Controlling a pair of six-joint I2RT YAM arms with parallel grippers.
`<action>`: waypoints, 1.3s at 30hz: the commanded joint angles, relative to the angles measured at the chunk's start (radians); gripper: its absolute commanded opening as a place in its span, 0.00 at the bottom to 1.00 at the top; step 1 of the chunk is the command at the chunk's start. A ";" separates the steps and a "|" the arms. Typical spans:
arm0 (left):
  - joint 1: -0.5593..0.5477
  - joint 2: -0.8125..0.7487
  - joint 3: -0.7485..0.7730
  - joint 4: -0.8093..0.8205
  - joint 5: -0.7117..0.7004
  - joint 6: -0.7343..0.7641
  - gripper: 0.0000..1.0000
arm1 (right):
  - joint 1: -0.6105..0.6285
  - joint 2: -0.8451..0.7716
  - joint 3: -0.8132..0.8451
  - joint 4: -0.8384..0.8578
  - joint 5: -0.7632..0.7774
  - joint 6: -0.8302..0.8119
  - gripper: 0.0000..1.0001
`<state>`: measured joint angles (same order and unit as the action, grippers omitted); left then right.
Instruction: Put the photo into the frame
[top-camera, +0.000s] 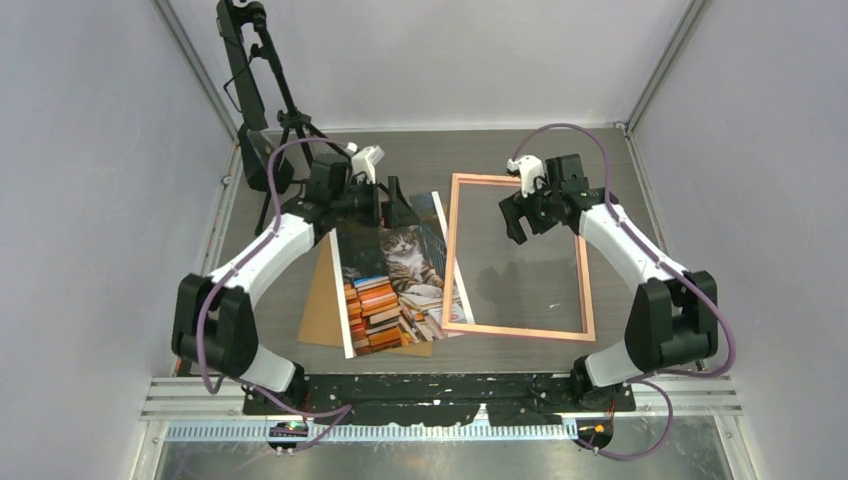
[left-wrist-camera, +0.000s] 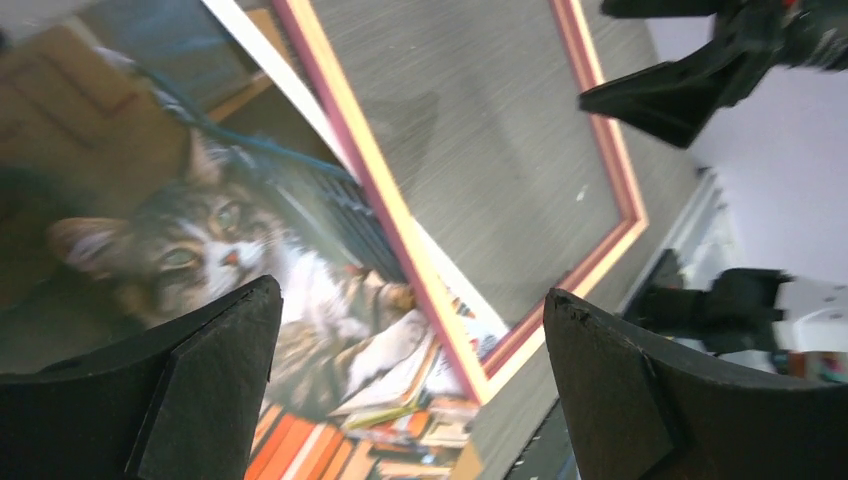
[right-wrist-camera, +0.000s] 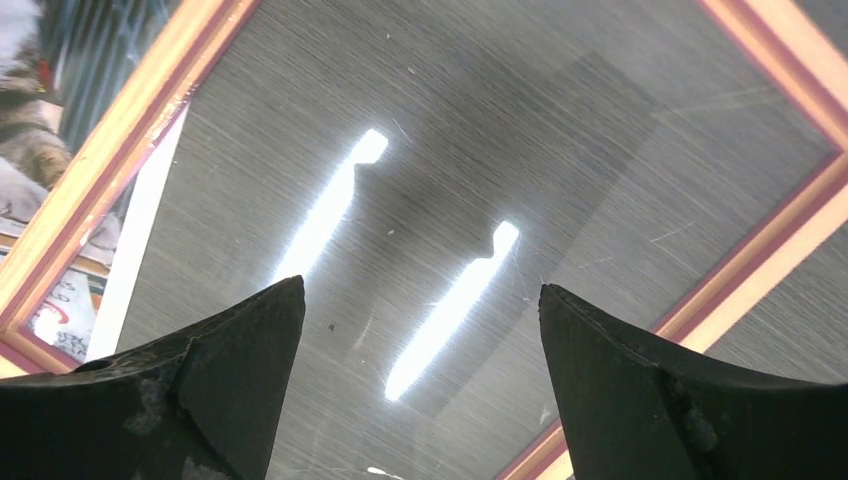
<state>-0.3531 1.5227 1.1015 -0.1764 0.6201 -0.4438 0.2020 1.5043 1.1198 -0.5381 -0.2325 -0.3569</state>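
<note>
The dark table (top-camera: 420, 150) carries everything. The frame (top-camera: 450, 250) lies flat right of centre, its long axis running from the far edge toward the near edge. The photo (top-camera: 395, 285) lies picture-up left of centre, its long axis running nearly the same way but skewed a little. It rests on a brown backing board (top-camera: 322, 300) that shows past its left side and near edge. The two task pieces already meet. The frame's left rail crosses the photo's right margin, and both wrist views show a pale strip of print just inside that rail, so the rail seems to sit on top of the photo there. The left gripper (top-camera: 402, 208) hangs over the photo's far edge with its fingers (left-wrist-camera: 210, 390) spread wide and nothing between them. The cat's face shows below and beyond them, and the print stretches away toward the near edge. The right gripper (top-camera: 527, 228) hovers over the far part of the frame's opening, likewise spread and empty, touching neither rail. The left arm is clearly the nearer one to the photo, which sits directly under its fingers. The frame's opening lies to that gripper's right, so the coming move likely turns on carrying the print rightward and squaring its axis with the rails.
</note>
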 joint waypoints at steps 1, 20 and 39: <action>0.015 -0.139 -0.026 -0.206 -0.108 0.303 0.99 | 0.006 -0.112 -0.043 0.059 -0.016 0.003 0.94; 0.118 -0.275 -0.188 -0.471 -0.302 0.698 1.00 | 0.470 0.082 0.007 0.282 0.085 -0.066 0.92; 0.252 -0.217 -0.214 -0.477 -0.200 0.644 0.97 | 0.576 0.243 -0.029 0.320 0.287 -0.163 0.87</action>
<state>-0.1059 1.2827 0.8959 -0.6720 0.3908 0.2161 0.7753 1.7996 1.1110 -0.2520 -0.0105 -0.4843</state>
